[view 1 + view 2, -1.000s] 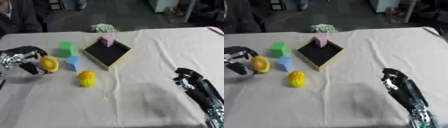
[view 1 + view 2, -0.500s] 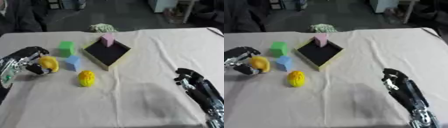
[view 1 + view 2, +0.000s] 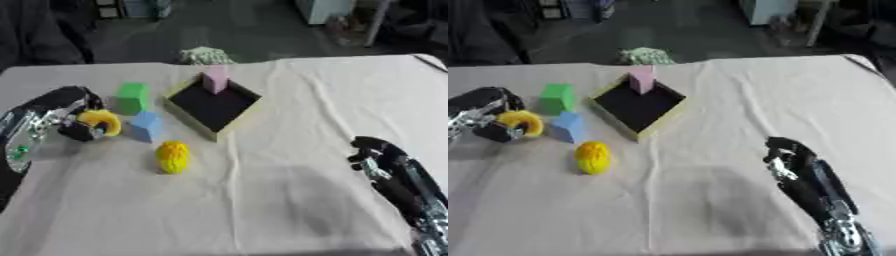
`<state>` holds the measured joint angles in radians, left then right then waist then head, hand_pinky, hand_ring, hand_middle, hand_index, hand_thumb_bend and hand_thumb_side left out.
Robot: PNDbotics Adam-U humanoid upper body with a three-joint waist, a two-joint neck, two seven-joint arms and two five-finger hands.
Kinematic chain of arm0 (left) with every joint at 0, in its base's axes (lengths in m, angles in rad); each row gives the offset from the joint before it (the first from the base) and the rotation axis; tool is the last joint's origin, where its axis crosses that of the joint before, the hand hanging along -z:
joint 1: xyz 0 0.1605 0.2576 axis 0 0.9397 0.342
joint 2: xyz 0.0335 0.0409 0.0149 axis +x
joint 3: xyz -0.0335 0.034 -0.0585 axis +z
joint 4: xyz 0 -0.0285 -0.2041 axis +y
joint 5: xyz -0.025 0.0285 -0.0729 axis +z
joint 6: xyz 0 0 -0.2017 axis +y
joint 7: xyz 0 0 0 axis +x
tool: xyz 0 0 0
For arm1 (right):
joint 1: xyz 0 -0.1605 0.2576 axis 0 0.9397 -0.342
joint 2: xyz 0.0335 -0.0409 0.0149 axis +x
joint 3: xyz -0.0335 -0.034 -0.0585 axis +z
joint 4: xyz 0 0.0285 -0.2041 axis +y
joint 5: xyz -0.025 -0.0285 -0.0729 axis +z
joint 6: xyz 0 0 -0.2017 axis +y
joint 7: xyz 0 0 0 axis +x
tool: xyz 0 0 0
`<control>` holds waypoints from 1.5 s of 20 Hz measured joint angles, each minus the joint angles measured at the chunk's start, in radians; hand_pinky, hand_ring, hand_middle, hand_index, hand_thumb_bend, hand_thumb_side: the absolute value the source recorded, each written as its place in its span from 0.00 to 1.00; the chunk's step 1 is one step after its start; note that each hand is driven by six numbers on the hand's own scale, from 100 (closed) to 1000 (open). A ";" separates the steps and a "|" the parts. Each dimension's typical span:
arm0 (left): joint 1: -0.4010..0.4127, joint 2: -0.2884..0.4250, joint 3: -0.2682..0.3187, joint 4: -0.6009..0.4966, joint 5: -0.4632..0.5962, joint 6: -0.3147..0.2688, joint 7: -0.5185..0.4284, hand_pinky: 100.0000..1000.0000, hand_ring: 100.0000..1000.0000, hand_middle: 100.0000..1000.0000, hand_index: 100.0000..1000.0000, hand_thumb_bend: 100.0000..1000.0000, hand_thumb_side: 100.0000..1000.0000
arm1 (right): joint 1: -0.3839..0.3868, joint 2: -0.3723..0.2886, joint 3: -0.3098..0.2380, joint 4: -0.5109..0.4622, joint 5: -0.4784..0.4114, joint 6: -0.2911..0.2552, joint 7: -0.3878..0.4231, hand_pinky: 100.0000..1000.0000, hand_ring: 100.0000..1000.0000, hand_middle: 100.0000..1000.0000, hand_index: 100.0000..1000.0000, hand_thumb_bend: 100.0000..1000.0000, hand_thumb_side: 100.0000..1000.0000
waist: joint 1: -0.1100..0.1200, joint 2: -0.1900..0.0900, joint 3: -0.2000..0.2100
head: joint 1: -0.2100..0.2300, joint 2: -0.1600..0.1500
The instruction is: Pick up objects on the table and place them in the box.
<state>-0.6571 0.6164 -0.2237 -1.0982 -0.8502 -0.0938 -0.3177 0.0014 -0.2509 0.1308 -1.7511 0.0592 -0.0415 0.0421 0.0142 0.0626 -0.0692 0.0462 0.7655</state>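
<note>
Box (image 3: 216,106): open, dark inside with pale yellowish walls, standing cornerwise on the far middle of the tabletop.
Pink block (image 3: 214,80): upright at the box's far corner; whether it stands inside or leans on the rim cannot be told.
Green block (image 3: 132,97): on the cloth just left of the box, apart from it.
Blue block (image 3: 144,126): nearer than the green block, beside the box's left corner, close to the yellow ring.
Yellow ring (image 3: 100,122): a curved yellow piece at the left hand's fingertips, just left of the blue block; a dark part of the hand lies against its left side.
Yellow lump (image 3: 172,156): ridged, oval, lying alone on the cloth nearer than the blue block and the box.
Left hand (image 3: 61,112): comes in from the left edge, fingers curled over and around the yellow ring, low at the cloth.
Right hand (image 3: 790,159): at the lower right, well apart from every object, fingers relaxed and pointing away, holding nothing.
Tabletop (image 3: 289,210): covered by a creased cream cloth; the near half is bare.
Beyond the far edge: a pale greenish bundle (image 3: 203,54) just behind the box, on the dark floor side.
</note>
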 measured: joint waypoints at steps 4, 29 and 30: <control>-0.065 0.046 0.009 -0.110 0.045 0.023 -0.005 0.54 0.42 0.41 0.61 0.18 0.13 | 0.000 0.000 0.000 0.000 0.000 0.000 0.000 0.65 0.66 0.73 0.79 0.00 0.49 | 0.002 -0.001 -0.003 | -0.003 0.000; -0.288 -0.238 -0.018 0.130 -0.104 0.057 0.297 0.59 0.50 0.49 0.69 0.43 0.24 | -0.066 0.000 0.030 -0.006 -0.031 0.009 0.022 0.65 0.66 0.73 0.79 0.00 0.58 | 0.004 0.118 -0.179 | 0.095 0.000; -0.288 -0.246 -0.022 0.133 -0.111 0.053 0.305 0.60 0.51 0.50 0.69 0.45 0.25 | -0.069 0.000 0.031 -0.006 -0.032 0.010 0.023 0.65 0.66 0.73 0.79 0.00 0.57 | 0.005 0.120 -0.181 | 0.097 0.000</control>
<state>-0.9454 0.3706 -0.2452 -0.9656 -0.9611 -0.0411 -0.0129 -0.0673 -0.2507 0.1613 -1.7573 0.0268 -0.0319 0.0655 0.0190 0.1821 -0.2506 0.1429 0.7655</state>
